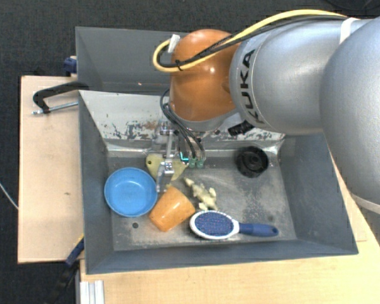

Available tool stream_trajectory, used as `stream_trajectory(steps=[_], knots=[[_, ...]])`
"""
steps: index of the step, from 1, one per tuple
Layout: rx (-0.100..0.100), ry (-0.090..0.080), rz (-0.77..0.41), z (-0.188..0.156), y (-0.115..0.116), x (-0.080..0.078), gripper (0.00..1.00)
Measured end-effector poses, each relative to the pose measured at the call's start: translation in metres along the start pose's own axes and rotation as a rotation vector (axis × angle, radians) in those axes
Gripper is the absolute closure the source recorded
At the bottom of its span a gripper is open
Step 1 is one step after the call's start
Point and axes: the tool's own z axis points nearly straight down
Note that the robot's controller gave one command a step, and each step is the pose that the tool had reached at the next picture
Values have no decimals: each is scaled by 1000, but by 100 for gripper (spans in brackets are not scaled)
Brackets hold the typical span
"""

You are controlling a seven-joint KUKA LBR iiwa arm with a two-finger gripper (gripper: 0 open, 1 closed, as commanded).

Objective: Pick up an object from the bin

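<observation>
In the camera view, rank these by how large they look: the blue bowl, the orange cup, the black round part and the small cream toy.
1. blue bowl
2. orange cup
3. black round part and small cream toy: these look about alike, so they are left unranked.

You see a thick silver-grey arm lettered KUKA, a rounded orange wrist cover and a looped yellow cable.
</observation>
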Motion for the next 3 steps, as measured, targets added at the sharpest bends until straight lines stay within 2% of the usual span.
stream_trajectory(steps=[1, 2, 3], knots=[[-1, -7, -197, 93, 22, 70, 0], [-8, -17, -199, 88, 25, 67, 100], [-2, -22, -269, -60, 20, 43, 100]])
